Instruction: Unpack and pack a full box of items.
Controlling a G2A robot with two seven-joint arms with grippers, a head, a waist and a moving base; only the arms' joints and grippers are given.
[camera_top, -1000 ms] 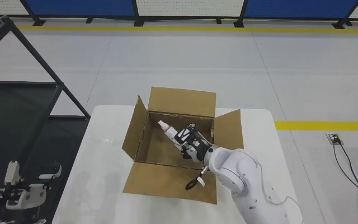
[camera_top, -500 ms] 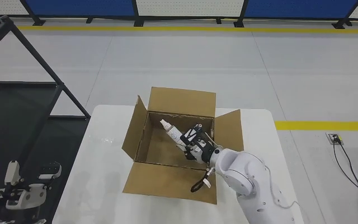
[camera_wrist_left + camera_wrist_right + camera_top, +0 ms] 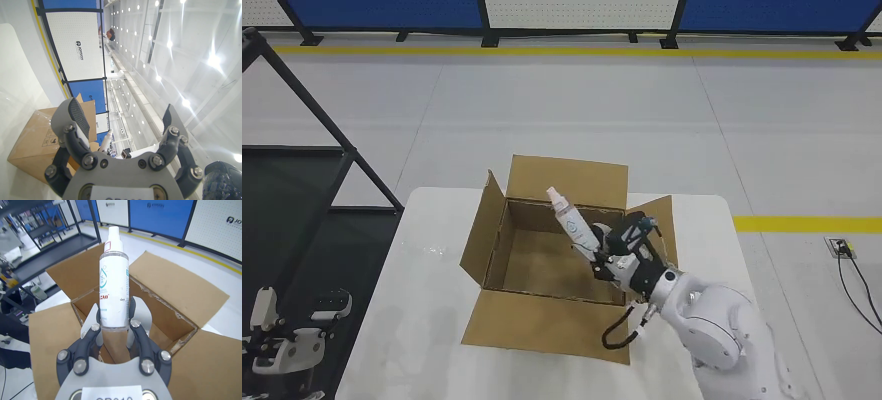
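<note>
Bottle [image 3: 113, 275]: over the open mouth of the box [image 3: 542, 330]; long axis straight out from the grip, nozzle toward the box's back flap
Right claw [image 3: 114, 311]: clamped snug on the bottle's base end
Left claw [image 3: 121, 117]: spread wide, empty; well apart from the box

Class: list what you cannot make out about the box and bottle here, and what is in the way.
Floor of the box, right wrist view: mostly hidden by the bottle and right gripper.
Inside of the box, left wrist view: hidden by its own wall.
Lower part of the bottle, left wrist view: behind the left gripper.
</note>
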